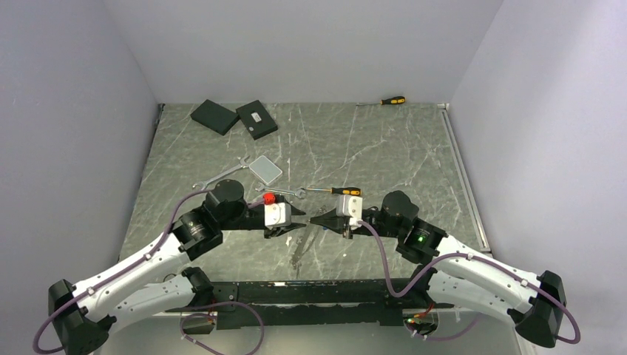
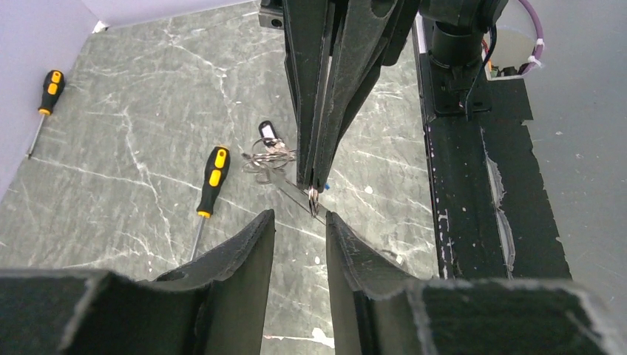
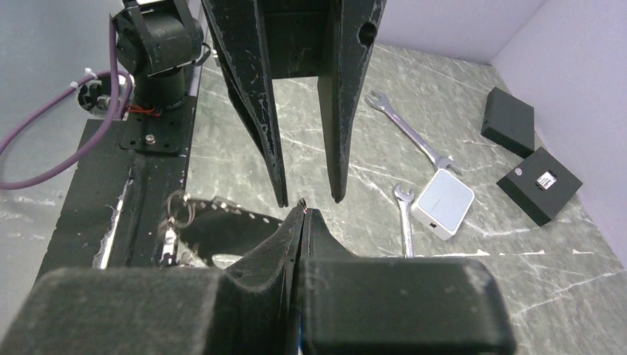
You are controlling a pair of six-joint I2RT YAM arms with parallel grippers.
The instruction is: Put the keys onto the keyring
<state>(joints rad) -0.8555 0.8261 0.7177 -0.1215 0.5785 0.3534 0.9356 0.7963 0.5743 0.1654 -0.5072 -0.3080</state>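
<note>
From here I see a grey-green table (image 1: 384, 148) veined in white, an orange-and-black screwdriver (image 2: 213, 177), a black box (image 3: 508, 120), a silver wrench (image 3: 410, 137), a white box (image 3: 442, 203), a black-headed key (image 2: 268, 134) and a thin silver keyring (image 2: 312, 200).

Robotics lab cell: bare white walls (image 1: 296, 44), marble-look table (image 1: 355, 148).

I see right gripper (image 3: 304, 216) low, jaws pressed together. Left gripper (image 3: 309, 200) hangs just past its tip, jaws apart. Keys (image 3: 170, 238) bunched off to its left. Long wrench (image 3: 411, 137), short wrench (image 3: 405, 219), white box (image 3: 442, 204) off to right.
</note>
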